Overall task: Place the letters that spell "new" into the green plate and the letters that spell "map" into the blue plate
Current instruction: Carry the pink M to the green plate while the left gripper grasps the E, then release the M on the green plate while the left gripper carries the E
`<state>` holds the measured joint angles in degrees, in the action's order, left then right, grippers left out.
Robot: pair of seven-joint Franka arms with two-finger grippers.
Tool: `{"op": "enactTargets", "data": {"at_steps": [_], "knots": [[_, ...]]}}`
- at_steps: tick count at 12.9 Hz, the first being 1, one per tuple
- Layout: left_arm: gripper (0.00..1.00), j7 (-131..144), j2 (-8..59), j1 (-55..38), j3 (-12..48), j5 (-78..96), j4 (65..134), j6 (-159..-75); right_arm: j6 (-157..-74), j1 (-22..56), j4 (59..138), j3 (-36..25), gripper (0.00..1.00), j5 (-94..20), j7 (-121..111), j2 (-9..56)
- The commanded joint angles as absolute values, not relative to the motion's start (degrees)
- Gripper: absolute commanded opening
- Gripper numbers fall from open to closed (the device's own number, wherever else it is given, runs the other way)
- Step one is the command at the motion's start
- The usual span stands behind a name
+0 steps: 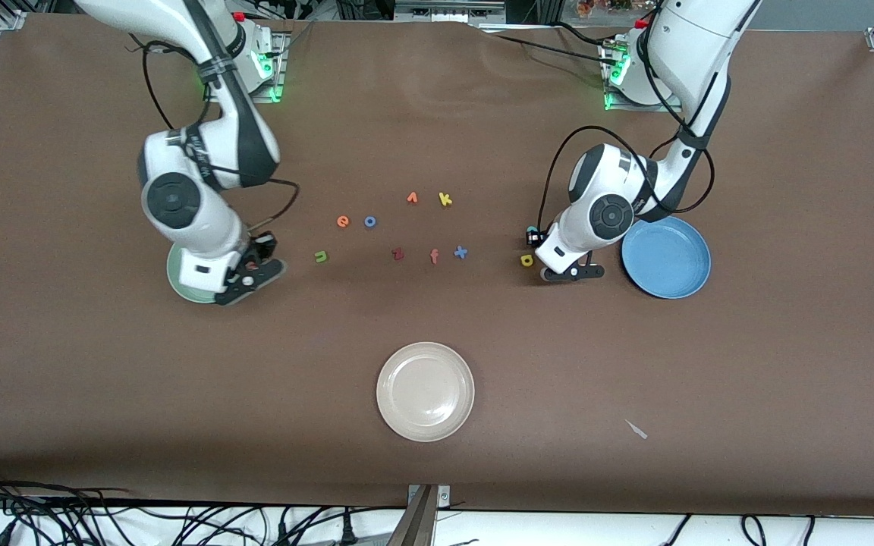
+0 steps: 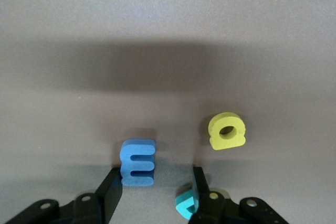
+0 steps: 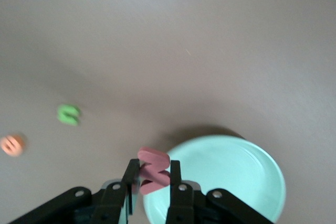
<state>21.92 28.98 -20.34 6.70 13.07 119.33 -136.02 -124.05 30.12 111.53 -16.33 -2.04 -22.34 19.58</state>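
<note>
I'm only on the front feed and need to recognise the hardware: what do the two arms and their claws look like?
Both arms are glossy white with dark grey or black joint sections and a round dark cap on the wrist. Black cables loop loosely beside each forearm, and green lights glow at the bases. The right claw and left claw are black two-finger units; the wrist views show flat black fingers with small round holes in their mounts.

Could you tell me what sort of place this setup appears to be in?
Probably a robotics lab bench set up for manipulation trials: two arms are bolted to a brown table, bundled cables run along its edge, and the props are foam letters like the orange e and plates like the beige plate.
</note>
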Motion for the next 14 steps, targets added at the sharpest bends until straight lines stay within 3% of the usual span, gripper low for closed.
{"op": "enactTargets", "data": {"at_steps": [1,5,7,8,9,10,12,14], "knots": [[0.5,22.1,28.7,-21.1,6.2,14.2,119.9,-136.8,-124.6,30.4,118.2,-23.1,0.11,-8.5,-33.9,17.1],[0.48,22.1,28.7,-20.9,6.2,14.2,119.8,-136.8,-134.5,30.4,129.1,-26.0,0.11,-11.2,-37.1,17.1],[0.37,22.1,28.8,-20.9,6.2,14.2,119.8,-136.8,-138.6,30.4,132.1,-26.0,0.12,-11.2,-37.1,18.4],[0.32,22.1,28.8,-20.9,6.2,14.2,119.8,-136.8,-138.5,30.4,132.1,-26.0,0.19,-11.2,-37.1,18.7],[0.27,22.1,28.8,-20.9,6.2,14.2,119.8,-136.8,-138.3,30.4,132.0,-26.0,0.51,-11.2,-37.0,18.7],[0.23,22.1,28.8,-20.9,6.2,14.2,119.8,-136.8,-138.2,30.3,132.0,-26.0,1.0,-11.2,-37.0,18.8],[0.16,22.1,28.8,-20.9,6.1,14.2,119.7,-136.8,-137.4,30.4,131.8,-26.0,1.0,-11.2,-36.9,17.2],[0.15,22.1,28.3,-20.7,6.1,14.2,119.4,-136.2,-136.1,30.7,131.2,-25.5,1.0,-11.2,-36.1,14.3]]}}
